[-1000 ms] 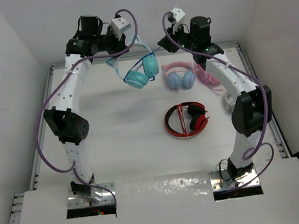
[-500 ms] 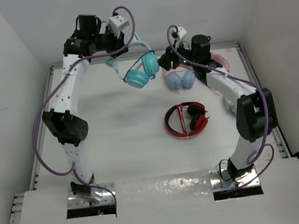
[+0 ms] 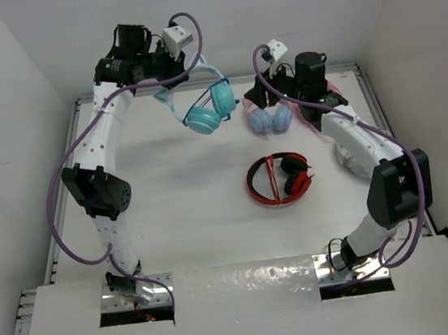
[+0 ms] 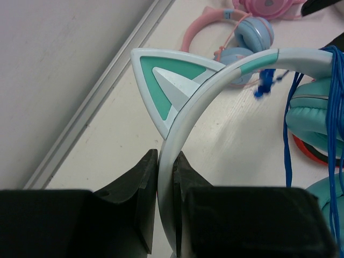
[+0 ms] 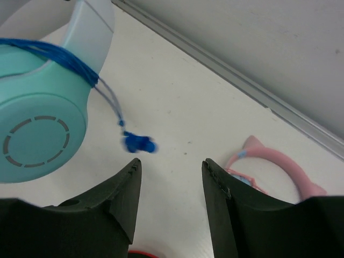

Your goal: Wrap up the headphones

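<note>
The teal headphones (image 3: 210,109) hang in the air at the back of the table, with the blue cable (image 5: 59,56) wound round them. My left gripper (image 3: 174,70) is shut on their pale mint headband (image 4: 171,140), just below a cat ear (image 4: 169,83). The cable's plug (image 5: 138,143) sticks out loose to the right of one teal cup (image 5: 37,123). My right gripper (image 3: 253,98) is open and empty just right of the cups. In the right wrist view its jaws (image 5: 172,164) stand apart, just below and right of the plug, not touching it.
A pink-banded pair with blue cups (image 3: 271,117) lies under my right gripper. An all-pink pair (image 4: 269,6) lies to the right of it. A red and black pair (image 3: 278,179) lies mid-table. The table's back rail (image 5: 226,72) and the back wall are close.
My right gripper has come down from near the back wall to the right side of the teal cups. The left gripper and headphones have barely shifted.
</note>
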Action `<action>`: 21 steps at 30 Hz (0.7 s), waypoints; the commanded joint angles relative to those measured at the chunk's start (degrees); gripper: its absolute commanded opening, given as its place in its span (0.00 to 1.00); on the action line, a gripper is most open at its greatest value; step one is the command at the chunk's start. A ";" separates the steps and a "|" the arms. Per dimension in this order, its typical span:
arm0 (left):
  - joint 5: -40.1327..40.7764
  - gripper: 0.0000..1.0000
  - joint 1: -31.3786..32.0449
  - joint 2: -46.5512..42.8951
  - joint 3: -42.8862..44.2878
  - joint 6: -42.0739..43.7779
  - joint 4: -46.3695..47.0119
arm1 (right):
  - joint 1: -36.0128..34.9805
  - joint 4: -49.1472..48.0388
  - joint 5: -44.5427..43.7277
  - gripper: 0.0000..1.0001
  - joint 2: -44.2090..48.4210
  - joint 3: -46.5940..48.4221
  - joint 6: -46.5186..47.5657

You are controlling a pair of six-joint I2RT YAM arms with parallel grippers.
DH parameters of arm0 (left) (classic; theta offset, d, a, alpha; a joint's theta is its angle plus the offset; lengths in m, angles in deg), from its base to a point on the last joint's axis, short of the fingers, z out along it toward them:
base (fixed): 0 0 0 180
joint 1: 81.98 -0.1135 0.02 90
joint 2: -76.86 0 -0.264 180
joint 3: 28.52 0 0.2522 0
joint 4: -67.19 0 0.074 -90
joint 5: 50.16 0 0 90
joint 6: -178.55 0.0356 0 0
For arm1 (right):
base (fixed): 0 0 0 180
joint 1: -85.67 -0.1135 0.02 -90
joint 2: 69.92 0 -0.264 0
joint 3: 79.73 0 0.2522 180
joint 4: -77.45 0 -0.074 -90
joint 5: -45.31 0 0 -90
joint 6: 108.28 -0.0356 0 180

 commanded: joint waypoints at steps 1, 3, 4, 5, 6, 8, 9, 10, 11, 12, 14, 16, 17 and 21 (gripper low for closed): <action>-1.02 0.00 0.30 -4.48 -0.25 2.39 1.03 | 0.66 9.78 -2.38 0.49 2.73 6.44 8.20; -0.84 0.00 0.39 -4.39 -0.42 3.88 1.38 | 0.75 15.41 1.48 0.55 2.64 8.56 11.09; -0.67 0.00 0.39 -4.39 -0.51 4.24 1.73 | 0.75 18.47 2.97 0.58 2.64 10.75 11.37; -0.58 0.00 0.39 -4.39 -0.60 4.68 2.00 | 0.83 19.28 6.30 0.61 2.47 11.90 11.20; -0.58 0.00 0.48 -4.30 -0.95 5.55 2.61 | 0.83 19.81 8.24 0.64 2.29 13.74 9.81; -0.58 0.00 0.57 -4.21 -1.13 6.44 2.96 | 0.75 18.78 12.02 0.66 1.42 14.98 7.69; -0.40 0.00 0.83 -4.21 -1.21 7.57 3.23 | 0.66 17.89 15.09 0.66 0.98 15.43 4.46; -0.14 0.00 1.09 -4.21 -1.30 8.28 3.14 | 0.48 14.84 16.16 0.66 -0.07 15.69 1.82; -0.14 0.00 1.53 -4.21 -1.30 9.42 3.23 | 0.22 13.59 16.96 0.66 -0.52 15.78 0.23; -0.05 0.00 1.80 -4.21 -1.39 9.78 3.40 | -0.04 12.80 17.92 0.66 -1.13 15.78 -1.44; 0.22 0.00 2.06 -4.21 -1.57 9.52 3.75 | -1.27 11.83 17.76 0.66 -2.19 15.87 -1.81; 0.82 0.00 2.15 -4.21 -1.74 5.49 5.51 | -1.71 9.73 14.53 0.66 -2.28 14.65 -3.03; 1.09 0.00 2.06 -4.30 -1.74 4.08 5.86 | -1.71 8.23 13.81 0.64 -1.93 13.42 -4.26; 2.67 0.00 1.80 -5.00 -3.41 -5.74 9.11 | -1.63 2.86 7.39 0.53 1.58 7.26 -4.36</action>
